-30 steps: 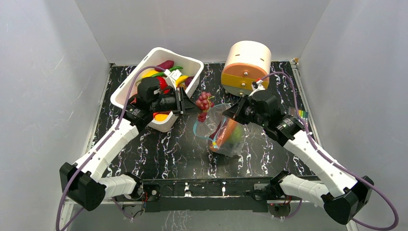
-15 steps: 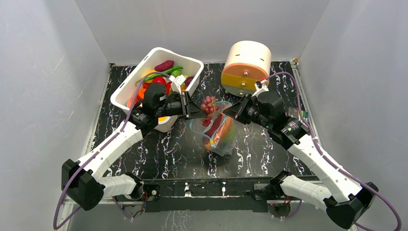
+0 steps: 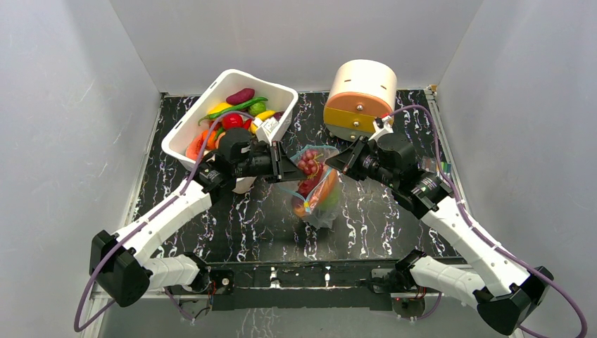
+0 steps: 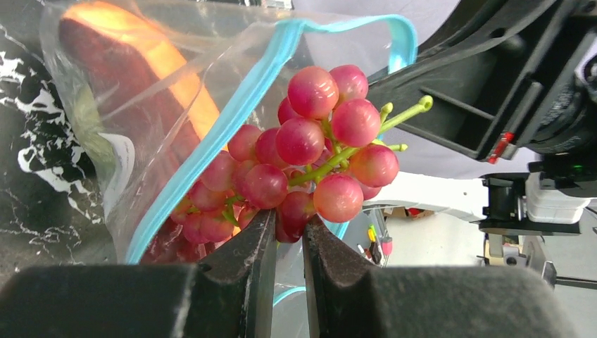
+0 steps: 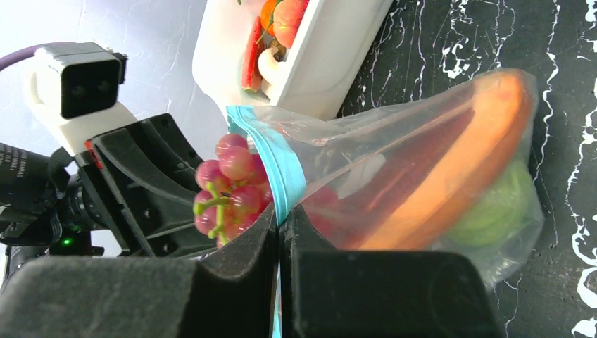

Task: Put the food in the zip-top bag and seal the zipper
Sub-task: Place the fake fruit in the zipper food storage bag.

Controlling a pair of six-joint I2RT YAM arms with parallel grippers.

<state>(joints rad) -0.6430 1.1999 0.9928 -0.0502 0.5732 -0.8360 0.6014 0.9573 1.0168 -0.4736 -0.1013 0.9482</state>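
Note:
My left gripper [image 3: 290, 165] is shut on the red grapes [image 3: 308, 163] and holds the bunch at the open mouth of the clear zip-top bag [image 3: 320, 201]. In the left wrist view the grapes [image 4: 310, 155] are pinched at the fingertips [image 4: 286, 232], against the blue-teal zipper strip [image 4: 232, 127]. My right gripper [image 3: 336, 163] is shut on the zipper strip [image 5: 281, 172] and holds the bag's mouth up; its fingertips [image 5: 280, 224] clamp the strip. An orange carrot [image 5: 457, 169] and a green piece [image 5: 500, 208] lie inside the bag [image 5: 422, 176]. The grapes also show in the right wrist view [image 5: 229, 190].
A white bin [image 3: 278, 95] with several more toy fruits and vegetables stands at the back left. A round cream and orange container [image 3: 360, 95] stands at the back right. The floor is black marbled [image 3: 239, 218], with grey walls on three sides.
My left gripper has lowered the grapes a little at the bag's mouth. The bag has shifted a little left and been held up by the right gripper.

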